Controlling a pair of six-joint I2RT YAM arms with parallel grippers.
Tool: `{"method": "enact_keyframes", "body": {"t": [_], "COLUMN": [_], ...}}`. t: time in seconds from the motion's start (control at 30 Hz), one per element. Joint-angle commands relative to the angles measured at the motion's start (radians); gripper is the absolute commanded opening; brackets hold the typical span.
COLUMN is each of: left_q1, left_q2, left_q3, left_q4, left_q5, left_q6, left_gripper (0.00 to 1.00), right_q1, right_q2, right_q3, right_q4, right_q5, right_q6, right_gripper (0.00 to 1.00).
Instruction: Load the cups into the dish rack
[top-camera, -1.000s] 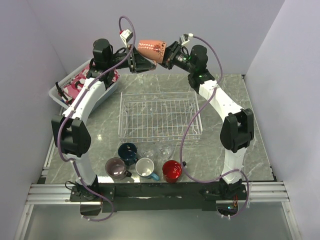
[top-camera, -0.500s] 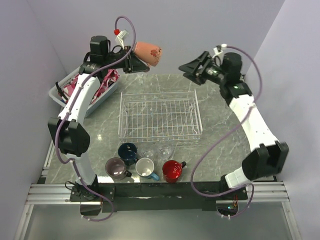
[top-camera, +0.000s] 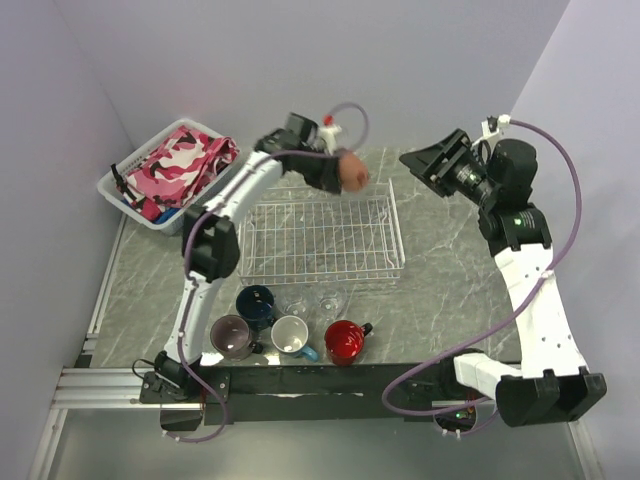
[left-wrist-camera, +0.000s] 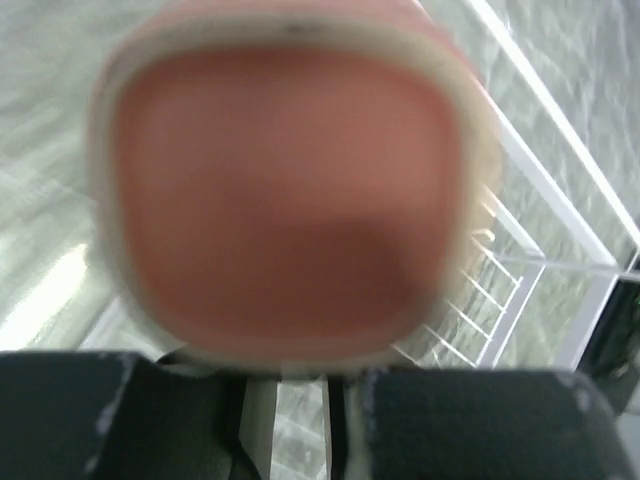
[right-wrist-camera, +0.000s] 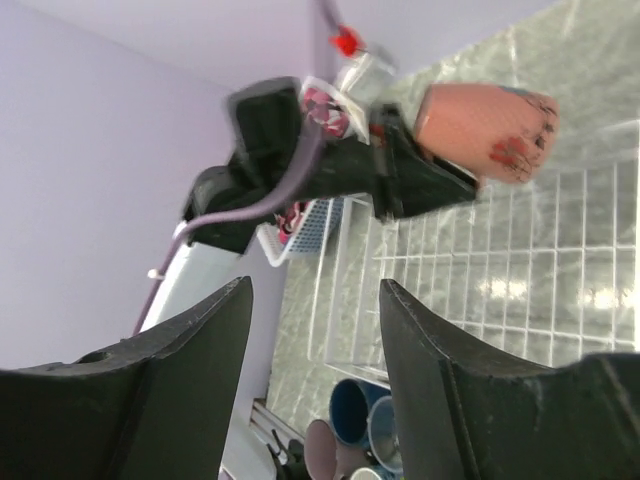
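Observation:
My left gripper (top-camera: 340, 168) is shut on the salmon mug (top-camera: 353, 169) and holds it in the air over the far right part of the white wire dish rack (top-camera: 320, 236). In the left wrist view the mug (left-wrist-camera: 285, 190) fills the frame, blurred, above the fingers, with the rack wires (left-wrist-camera: 545, 235) to the right. My right gripper (top-camera: 422, 162) is open and empty, raised at the back right, and its camera sees the salmon mug (right-wrist-camera: 485, 125) over the rack (right-wrist-camera: 480, 270). The navy (top-camera: 257, 300), mauve (top-camera: 232, 337), light blue (top-camera: 290, 335) and red (top-camera: 343, 341) mugs and two clear glasses (top-camera: 296, 301) (top-camera: 328, 298) stand in front of the rack.
A white plastic basket (top-camera: 120, 185) holding pink patterned cloth sits at the back left of the marble table (top-camera: 450, 280). Purple walls close in the back and both sides. The arm bases and a metal rail run along the near edge.
My left arm has swung the salmon mug from the back left to over the rack's far right part. My right gripper let go of it earlier and has pulled away to the right.

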Motion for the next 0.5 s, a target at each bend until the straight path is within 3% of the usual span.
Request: {"method": "enact_keyframes", "body": {"t": [0.0,0.47], "left_q1": [-0.059,-0.076], "left_q2": [-0.035,-0.038], "left_q3": [0.050,0.000], "left_q4": [-0.026,-0.065], "left_q5": [-0.063,-0.115], "left_q6": [0.167,0.274], "left_gripper": [0.01,0.01], "right_q1": [-0.035,-0.058], "right_q2": [-0.075,-0.095], "right_q3": [-0.103,-0.203], "right_q4": [-0.014,0.033], "right_q5": [-0.001,-0.034], "right_q6": [-0.024,-0.006], "right_gripper": [0.61,0.57]}}
